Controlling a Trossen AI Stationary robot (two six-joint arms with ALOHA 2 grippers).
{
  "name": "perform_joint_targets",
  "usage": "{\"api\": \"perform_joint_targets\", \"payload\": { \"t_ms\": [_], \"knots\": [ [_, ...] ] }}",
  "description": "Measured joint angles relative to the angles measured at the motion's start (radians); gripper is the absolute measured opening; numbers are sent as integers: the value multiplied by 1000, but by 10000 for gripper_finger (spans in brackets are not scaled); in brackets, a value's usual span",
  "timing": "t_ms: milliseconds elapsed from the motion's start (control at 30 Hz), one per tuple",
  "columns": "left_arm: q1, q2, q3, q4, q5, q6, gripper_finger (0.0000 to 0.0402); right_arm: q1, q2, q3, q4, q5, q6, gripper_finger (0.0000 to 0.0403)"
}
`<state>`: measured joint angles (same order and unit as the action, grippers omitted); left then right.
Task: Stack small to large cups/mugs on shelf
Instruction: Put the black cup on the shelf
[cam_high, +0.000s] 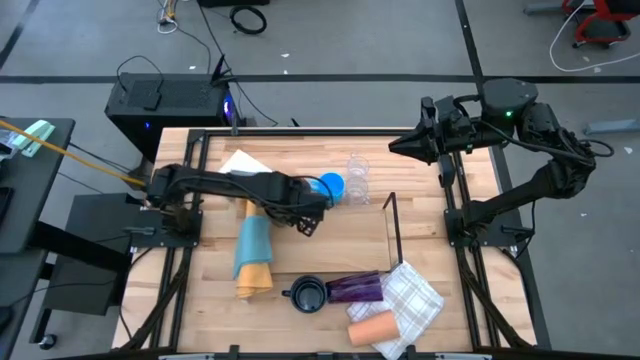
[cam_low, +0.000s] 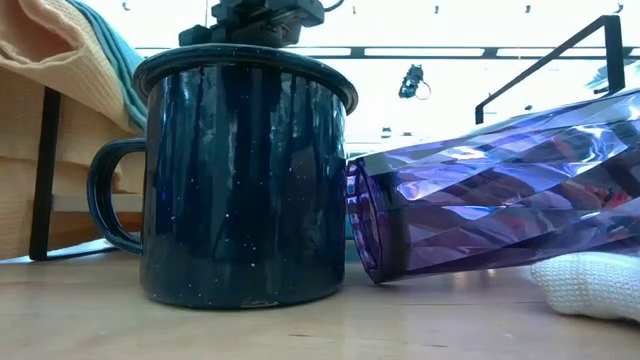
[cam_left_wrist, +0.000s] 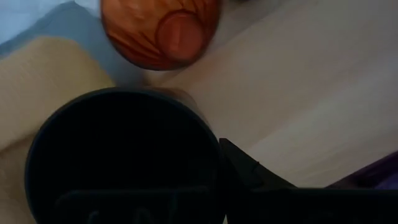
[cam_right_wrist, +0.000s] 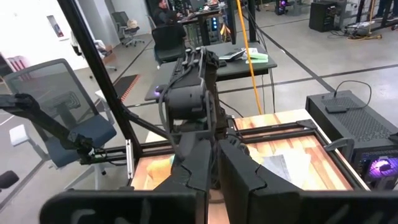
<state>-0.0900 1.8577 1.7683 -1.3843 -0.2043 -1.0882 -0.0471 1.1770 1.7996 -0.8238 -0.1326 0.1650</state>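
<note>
While my left claw (cam_high: 312, 222) clamps a round black cup (cam_left_wrist: 121, 155) at frame centre, my right claw (cam_high: 397, 146), upper right, sits nearly together; thin black rod shelf (cam_high: 392, 228) stands right of centre.

2 arms, 1 dark mug (cam_high: 309, 295), 1 purple tumbler (cam_high: 356, 288), 1 peach cup (cam_high: 371, 328), 1 blue cup (cam_high: 331, 186), 2 cloths.

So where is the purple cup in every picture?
High view: the purple cup lies on its side near the table's front edge, right of the dark mug.
Low view: purple cup fills the right half, tipped over, mouth against the dark mug.
Left wrist view: only a purple sliver at the edge, probably the cup.
Right wrist view: not in it.
Shared landmark: the dark mug.
</note>
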Motion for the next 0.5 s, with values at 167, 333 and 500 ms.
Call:
{"api": "perform_joint_targets", "payload": {
  "t_ms": [167, 333, 500],
  "knots": [
    [4, -13, 0, -2, -1, 5, 9, 0, 0, 0, 0, 0, 0, 38],
    [-13, -18, -65, 4, 12, -18, 9, 0, 0, 0, 0, 0, 0, 38],
    [-27, -41, -135, 55, 51, -32, 9, 0, 0, 0, 0, 0, 0, 38]
  ]
}}
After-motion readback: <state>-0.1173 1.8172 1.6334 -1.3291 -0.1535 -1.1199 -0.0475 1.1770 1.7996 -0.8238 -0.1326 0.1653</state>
